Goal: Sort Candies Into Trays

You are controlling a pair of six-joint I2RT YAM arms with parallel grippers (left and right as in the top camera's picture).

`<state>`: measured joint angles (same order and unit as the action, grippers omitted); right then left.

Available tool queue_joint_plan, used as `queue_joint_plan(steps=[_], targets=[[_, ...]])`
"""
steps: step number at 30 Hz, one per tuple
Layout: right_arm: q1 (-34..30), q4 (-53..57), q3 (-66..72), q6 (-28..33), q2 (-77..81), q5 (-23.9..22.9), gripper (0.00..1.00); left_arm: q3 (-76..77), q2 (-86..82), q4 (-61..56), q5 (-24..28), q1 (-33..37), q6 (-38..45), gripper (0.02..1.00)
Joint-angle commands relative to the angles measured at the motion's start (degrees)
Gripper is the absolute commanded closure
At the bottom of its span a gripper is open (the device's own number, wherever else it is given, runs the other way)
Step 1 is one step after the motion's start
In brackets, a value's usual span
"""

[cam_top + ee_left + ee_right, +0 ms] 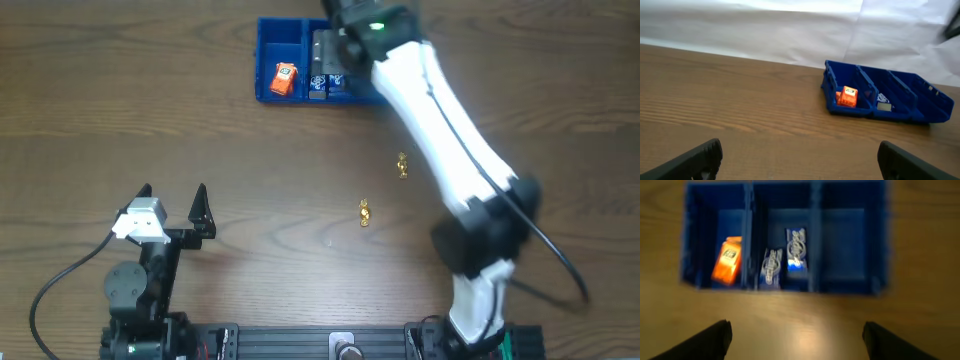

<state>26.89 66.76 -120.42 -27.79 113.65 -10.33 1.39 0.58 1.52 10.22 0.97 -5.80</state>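
Looking down in the top view, the blue plastic three-compartment tray [268,45] sits on the far side of the brown wooden table [120,110], with an orange wrapped candy [286,79] in its left compartment. Two small gold-wrapped candies [402,165] [365,213] lie on the wood, well apart from the tray. The left gripper [173,195] hangs near its base, jaws wide. In the left wrist view, the tray stands far off. In the right wrist view, the right gripper [796,335] hovers just before the tray, jaws wide. Two blue-wrapped candies [771,267] [796,250] lie in the middle compartment.
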Motion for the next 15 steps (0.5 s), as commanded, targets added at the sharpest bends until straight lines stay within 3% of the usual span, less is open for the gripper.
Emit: queue_joint_plan(steps=[1, 5, 10, 15], targets=[[2.32, 6.88, 8.94, -1.62, -10.82, -1.62, 0.121, -1.11, -0.35, 1.9, 1.22, 0.09, -0.2, 0.02], [3.72, 6.27, 27.8, -5.9, -18.47, 1.14, 0.121, -1.11, -0.35, 1.9, 1.25, 0.09, -0.2, 0.02], [6.99, -3.96, 53.66, -7.43, -23.52, 11.04, 0.121, -1.11, -0.35, 1.9, 1.22, 0.09, -0.2, 0.02], [8.72, -12.66, 64.59, -8.5, -22.99, 12.17, 0.13, -1.11, -0.35, 1.9, 1.25, 0.09, -0.2, 0.02]])
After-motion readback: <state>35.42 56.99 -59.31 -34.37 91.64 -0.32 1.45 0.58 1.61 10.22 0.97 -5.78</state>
